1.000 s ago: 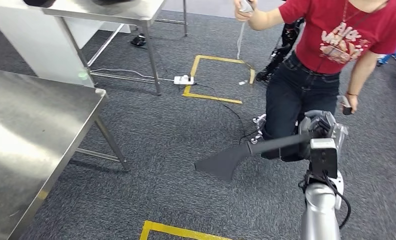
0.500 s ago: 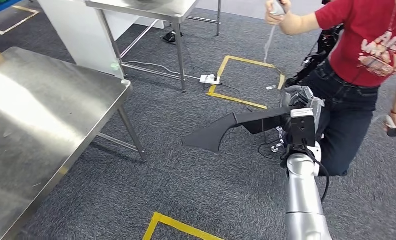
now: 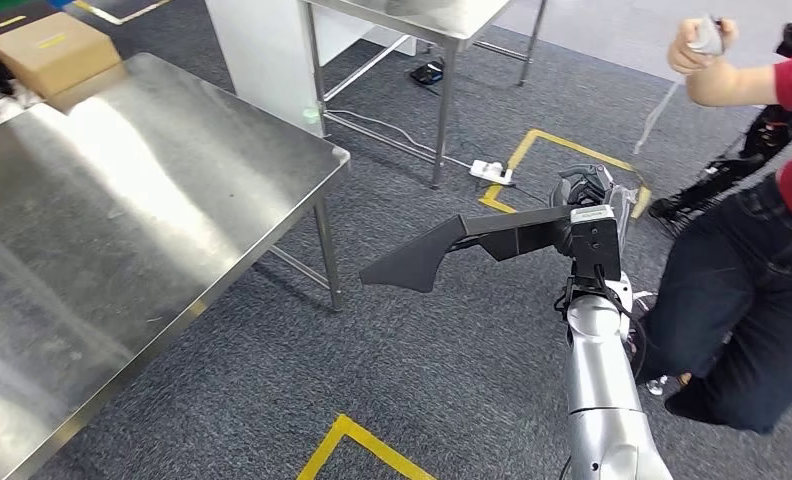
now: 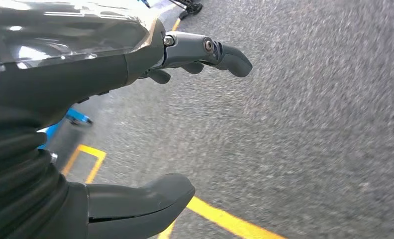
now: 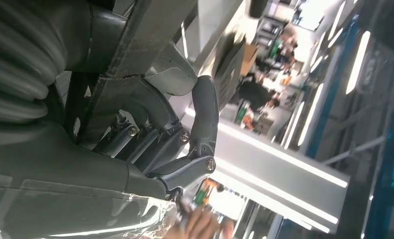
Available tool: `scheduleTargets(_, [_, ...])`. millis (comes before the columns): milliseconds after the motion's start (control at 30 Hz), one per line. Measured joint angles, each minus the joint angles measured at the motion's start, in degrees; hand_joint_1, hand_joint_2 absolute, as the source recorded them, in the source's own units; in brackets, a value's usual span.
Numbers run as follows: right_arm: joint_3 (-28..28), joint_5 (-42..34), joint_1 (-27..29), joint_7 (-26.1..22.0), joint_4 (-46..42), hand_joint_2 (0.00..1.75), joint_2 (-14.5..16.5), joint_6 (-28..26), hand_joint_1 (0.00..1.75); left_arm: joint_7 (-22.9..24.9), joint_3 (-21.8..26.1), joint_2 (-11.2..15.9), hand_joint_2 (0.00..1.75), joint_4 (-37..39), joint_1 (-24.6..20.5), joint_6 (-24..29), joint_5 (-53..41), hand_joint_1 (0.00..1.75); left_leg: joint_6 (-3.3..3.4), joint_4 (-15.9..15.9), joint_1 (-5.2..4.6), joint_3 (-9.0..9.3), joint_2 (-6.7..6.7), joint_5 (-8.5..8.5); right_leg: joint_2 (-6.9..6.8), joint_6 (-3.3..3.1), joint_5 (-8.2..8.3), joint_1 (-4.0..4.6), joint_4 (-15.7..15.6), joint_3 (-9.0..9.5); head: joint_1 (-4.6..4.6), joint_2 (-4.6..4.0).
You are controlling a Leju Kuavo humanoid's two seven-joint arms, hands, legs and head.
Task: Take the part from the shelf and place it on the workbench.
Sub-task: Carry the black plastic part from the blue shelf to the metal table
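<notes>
Gripping the black part [image 3: 472,243] is your right hand [image 3: 594,200], raised over the grey carpet [image 3: 372,350], and in the right wrist view you can see its fingers [image 5: 205,114] curled round the part's [image 5: 135,45] dark bar. From that hand the part reaches out level toward the left, widening to a flat blade at its far end, and that end hangs in the air just short of the steel workbench [image 3: 122,220], touching nothing. The workbench sits well to the left of your right hand, with a cardboard box [image 3: 52,55] beyond its far corner. A second steel table [image 3: 442,15] stands beyond the part, a white power strip [image 3: 492,172] lies on the floor near its leg, and yellow tape [image 3: 562,145] marks the carpet behind your hand. Just to the right of that hand kneels a person [image 3: 752,250] in dark trousers with one arm lifted. Your left hand [image 4: 135,119] hangs above the carpet with thumb and fingers spread, holding nothing.
</notes>
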Motion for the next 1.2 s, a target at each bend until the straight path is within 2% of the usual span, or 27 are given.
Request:
scheduleTargets(67, [0.1,0.0,0.0,0.0,0.0,1.75,-0.1,-0.3,1.75,-2.0,1.7,0.1,1.75,0.0,-0.2,0.0,-0.6,0.0,-0.67,0.3,-0.1,-0.26,-1.35,0.06,1.79,0.3,2.57,-0.41,-6.5,2.96,-0.01,0.0])
scheduleTargets(100, [0.1,0.0,0.2,-0.1,0.0,1.75,-0.1,-0.4,1.75,-2.4,2.5,0.1,1.75,0.0,-0.2,0.0,-1.1,0.0,-1.05,0.3,-0.15,-0.44,-1.91,0.15,2.3,0.04,3.05,-0.44,-7.9,3.62,-0.02,0.0])
scheduleTargets(167, [0.2,0.0,0.7,0.0,-0.5,1.75,0.0,-0.7,1.75,-2.5,4.0,0.1,1.75,0.0,-0.1,0.0,-2.5,0.0,-1.74,0.1,-0.04,-0.74,-2.78,0.45,1.53,-0.87,3.34,-0.3,-8.2,3.79,-0.03,0.0])
scheduleTargets(200, [0.2,0.0,0.9,0.2,-1.1,1.75,0.0,-0.8,1.75,-2.4,4.7,0.1,1.75,0.0,-0.1,0.0,-3.4,0.0,-2.02,0.2,-0.03,-0.91,-2.26,0.33,1.05,-1.24,3.46,-0.36,-8.3,3.81,-0.06,0.0])
scheduleTargets(267, [0.2,0.3,1.9,0.9,-2.9,1.75,0.1,-1.0,1.75,-2.7,6.3,0.1,1.75,0.1,-0.2,0.0,-4.8,0.0,-2.5,3.2,-0.1,-2.27,0.74,-1.74,-0.14,-2.14,3.62,-0.58,-8.4,3.88,-0.35,0.0])
scheduleTargets(300, [0.2,0.6,2.6,1.5,-4.1,1.75,0.0,-1.1,1.75,-3.1,7.0,0.0,1.75,0.1,-0.4,-0.1,-5.2,0.0,-2.68,6.4,-0.12,-3.66,2.58,-3.62,-0.8,-2.48,3.58,-0.48,-8.4,3.91,-0.5,0.0])
scheduleTargets(333, [0.1,0.9,3.5,2.1,-5.3,1.75,-0.1,-1.1,1.75,-3.6,7.5,0.0,1.75,0.3,-0.5,-0.4,-5.5,0.0,-2.82,10.3,-0.05,-5.41,3.66,-5.59,-1.56,-2.8,3.5,-0.31,-8.4,3.92,-0.61,0.0])
scheduleTargets(367, [0.0,1.4,4.5,2.8,-6.6,1.75,-0.3,-1.1,1.75,-4.2,7.9,0.1,1.75,0.4,-0.7,-1.0,-5.6,0.0,-2.92,13.8,0.02,-7.02,4.12,-7.03,-2.33,-2.94,3.42,-0.15,-8.4,3.93,-0.61,0.0])
scheduleTargets(400, [-0.1,1.9,5.5,3.6,-7.9,1.75,-0.4,-1.1,1.75,-4.7,8.2,0.1,1.75,0.6,-0.7,-1.9,-5.7,0.0,-2.97,15.8,0.06,-7.91,4.34,-7.58,-3.1,-3.02,3.36,-0.04,-8.4,3.96,-0.61,0.0])
scheduleTargets(433, [-0.1,2.4,6.3,4.3,-9.3,1.75,-0.5,-0.9,1.75,-5.3,8.4,0.1,1.75,0.7,-0.7,-3.0,-5.8,0.0,-2.96,15.8,0.07,-7.76,4.52,-7.11,-3.81,-3.09,3.29,0.01,-8.4,4.0,-0.61,0.0])
scheduleTargets(467, [-0.3,2.9,7.0,5.0,-10.5,1.75,-0.6,-0.7,1.75,-5.9,8.6,0.2,1.75,0.7,-0.7,-4.2,-5.9,0.0,-2.85,13.7,0.07,-6.49,4.81,-5.79,-4.48,-3.11,3.24,0.04,-8.4,4.08,-0.61,0.0])
scheduleTargets(533, [-0.6,3.7,7.8,6.0,-12.5,1.75,-1.2,-0.1,1.75,-7.2,8.6,0.4,1.75,0.8,-0.9,-6.4,-6.0,0.0,-2.41,6.3,-0.16,-2.27,6.83,-2.88,-5.61,-2.92,3.02,0.31,-8.4,4.27,-0.61,0.0])
scheduleTargets(600, [-1.2,4.5,7.8,6.8,-13.5,1.75,-2.2,0.3,1.75,-8.3,8.6,0.5,1.75,0.9,-1.1,-8.1,-6.0,0.0,-1.78,1.7,-0.58,0.12,8.42,-1.85,-6.68,-2.44,2.76,0.86,-8.4,4.45,-0.44,0.0])
scheduleTargets(633, [-1.5,5.1,7.6,7.2,-13.8,1.75,-2.8,0.4,1.75,-8.9,8.6,0.5,1.75,0.9,-1.2,-8.9,-5.8,0.0,-1.49,1.2,-0.85,0.24,8.39,-1.97,-7.24,-2.16,2.69,1.08,-8.4,4.54,-0.34,0.0])
scheduleTargets(700, [-1.9,6.2,6.6,8.2,-13.8,1.75,-3.7,0.5,1.75,-9.9,8.6,0.6,1.75,1.1,-1.2,-10.2,-5.5,0.0,-0.68,0.8,-0.93,0.22,7.06,-1.7,-7.76,-1.61,2.5,1.09,-8.4,4.71,-0.22,0.0])
scheduleTargets(767, [-2.0,7.2,5.3,8.9,-13.6,1.75,-4.4,0.5,1.75,-10.5,8.6,0.7,1.75,1.2,-1.3,-10.9,-5.2,0.0,0.18,0.4,-0.68,0.43,5.95,-1.22,-5.45,-1.39,1.09,0.9,-6.0,3.67,-0.22,0.0])
scheduleTargets(833, [-2.3,8.0,4.5,9.6,-13.2,1.75,-5.3,0.3,1.75,-11.2,8.6,0.8,1.75,1.2,-1.5,-11.5,-4.8,0.0,0.71,0.3,-0.52,0.41,4.57,-0.88,-2.28,-1.71,-1.79,0.74,0.8,0.43,-0.15,0.0])
scheduleTargets(900, [-2.6,9.0,3.9,10.5,-12.7,1.75,-5.9,0.1,1.75,-12.7,8.8,0.8,1.75,1.3,-1.5,-13.0,-3.5,0.0,0.86,0.3,-0.53,0.3,2.86,-0.75,-1.27,-1.67,-3.55,0.71,7.0,-2.75,-0.09,0.0])
scheduleTargets(933, [-2.7,9.4,3.7,10.8,-12.5,1.75,-6.0,0.1,1.75,-13.8,9.1,0.8,1.75,1.3,-1.5,-13.8,-2.7,0.0,0.84,0.3,-0.5,0.29,2.01,-0.69,-1.15,-1.35,-3.2,0.64,7.4,-3.15,-0.09,0.0])
scheduleTargets(967, [-2.7,9.7,3.5,11.0,-12.3,1.75,-6.1,0.0,1.75,-14.9,9.4,0.8,1.75,1.3,-1.5,-14.4,-1.8,0.0,0.78,0.4,-0.47,0.3,1.19,-0.63,-0.99,-0.89,-2.05,0.54,5.6,-2.48,-0.09,0.0])
scheduleTargets(1000, [-2.7,9.9,3.2,11.1,-12.3,1.75,-6.2,0.0,1.75,-16.1,9.8,0.8,1.75,1.3,-1.5,-14.6,-1.0,0.0,0.66,0.4,-0.42,0.29,0.36,-0.56,-0.34,-0.37,-0.34,0.35,1.9,-0.89,-0.08,0.0])
scheduleTargets(1033, [-2.7,10.0,2.8,11.2,-12.2,1.75,-6.3,0.0,1.75,-17.3,10.3,0.8,1.75,1.3,-1.5,-14.7,-0.1,0.0,0.43,0.5,-0.47,0.21,-0.42,-0.49,0.91,0.01,1.21,0.12,-2.2,0.86,-0.08,0.0])
scheduleTargets(1067, [-2.7,10.1,2.4,11.3,-12.2,1.75,-6.4,0.0,1.75,-18.5,10.7,0.8,1.75,1.3,-1.5,-14.5,0.8,0.0,0.15,0.6,-0.55,0.04,-1.16,-0.41,1.86,0.08,2.41,-0.03,-5.4,2.36,-0.09,0.0])
scheduleTargets(1100, [-2.7,10.1,2.1,11.3,-12.1,1.75,-6.5,0.0,1.75,-19.7,11.2,0.8,1.75,1.3,-1.6,-14.0,1.8,0.0,-0.19,0.7,-0.62,-0.19,-1.8,-0.3,2.61,-0.09,3.08,-0.09,-7.5,3.28,-0.11,0.0])
scheduleTargets(1133, [-2.7,10.2,1.8,11.3,-11.9,1.75,-6.5,0.0,1.75,-20.9,11.8,0.8,1.75,1.3,-1.6,-13.1,2.6,0.0,-0.57,0.7,-0.65,-0.45,-2.34,-0.14,2.72,-0.47,3.25,0.02,-8.0,3.52,-0.13,0.0])
scheduleTargets(1167, [-2.8,10.2,1.5,11.3,-11.6,1.75,-6.5,0.0,1.75,-22.0,12.3,0.8,1.75,1.3,-1.5,-12.0,3.4,0.0,-0.94,0.5,-0.58,-0.68,-2.87,0.04,2.09,-0.89,3.43,0.13,-8.0,3.55,-0.15,0.0])
scheduleTargets(1200, [-2.8,10.3,1.0,11.2,-11.3,1.75,-6.3,0.0,1.75,-23.0,12.9,0.8,1.75,1.3,-1.5,-11.2,4.1,0.0,-1.25,0.6,-0.51,-0.88,-2.67,0.09,1.57,-1.25,3.59,0.02,-8.1,3.49,-0.17,0.0])
